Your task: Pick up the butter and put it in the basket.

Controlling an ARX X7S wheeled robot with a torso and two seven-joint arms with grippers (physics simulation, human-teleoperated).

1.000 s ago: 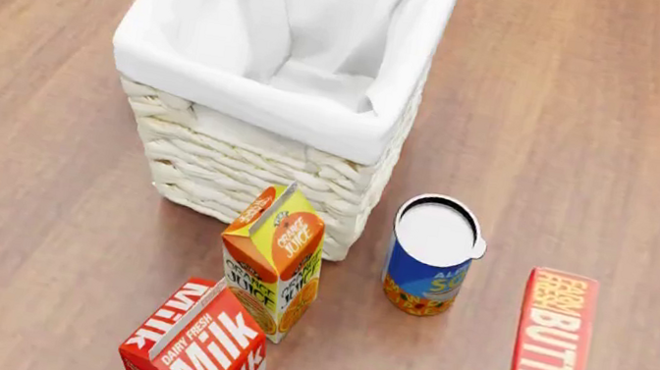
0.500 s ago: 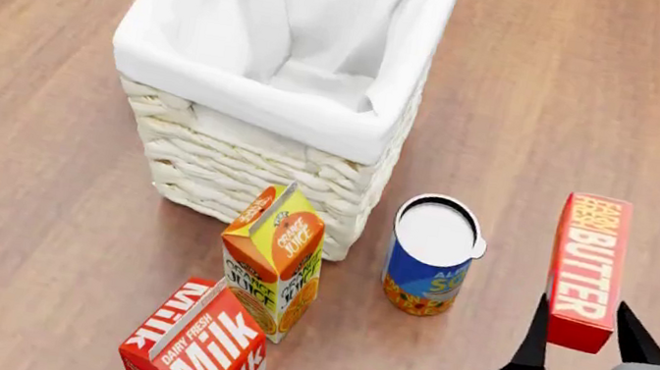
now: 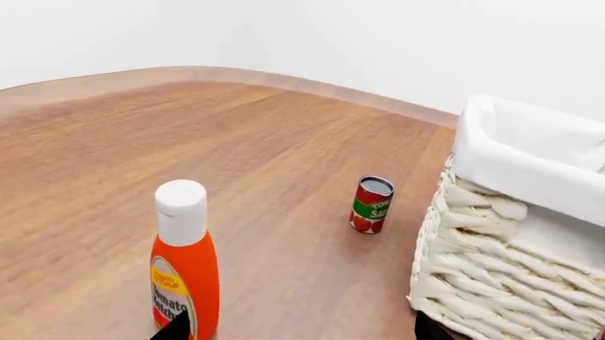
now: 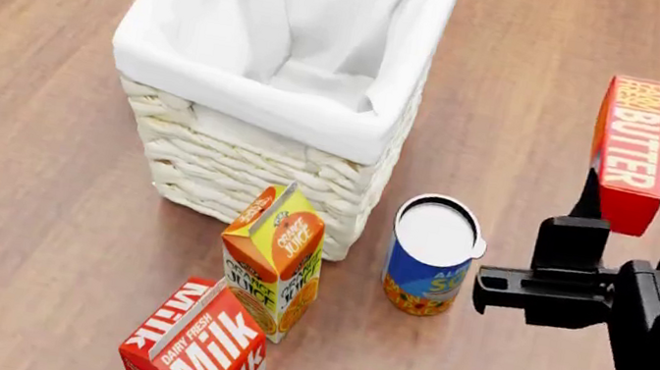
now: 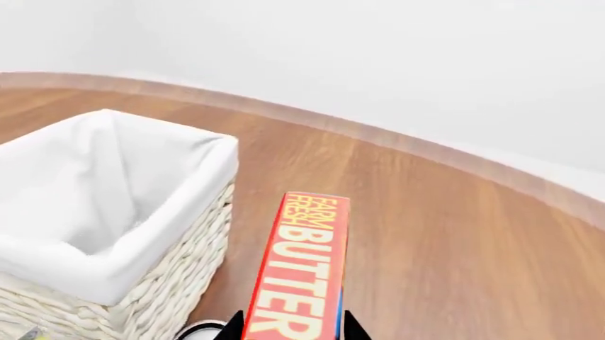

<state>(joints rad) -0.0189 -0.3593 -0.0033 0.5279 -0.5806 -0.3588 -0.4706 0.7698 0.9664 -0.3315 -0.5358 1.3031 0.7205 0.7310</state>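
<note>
The butter (image 4: 634, 152), a slim red box with white lettering, hangs in the air to the right of the basket (image 4: 257, 162), held at its near end by my right gripper (image 4: 629, 218), which is shut on it. In the right wrist view the butter (image 5: 302, 269) sticks out between the two dark fingertips, with the cloth-lined basket (image 5: 123, 283) off to one side below it. My left gripper (image 3: 297, 327) is open, low over the floor, with only its two tips showing; its arm sits at the head view's lower left corner.
In front of the basket stand an orange juice carton (image 4: 274, 258), a red milk carton (image 4: 198, 343) and a blue can with a white lid (image 4: 430, 256). In the left wrist view a ketchup bottle (image 3: 183, 262) and a tomato can (image 3: 370, 205) stand beside the basket (image 3: 492, 269).
My right gripper has lifted the butter off the floor and carried it up and away from me, to beside the basket's right side. The left arm has stayed put.
</note>
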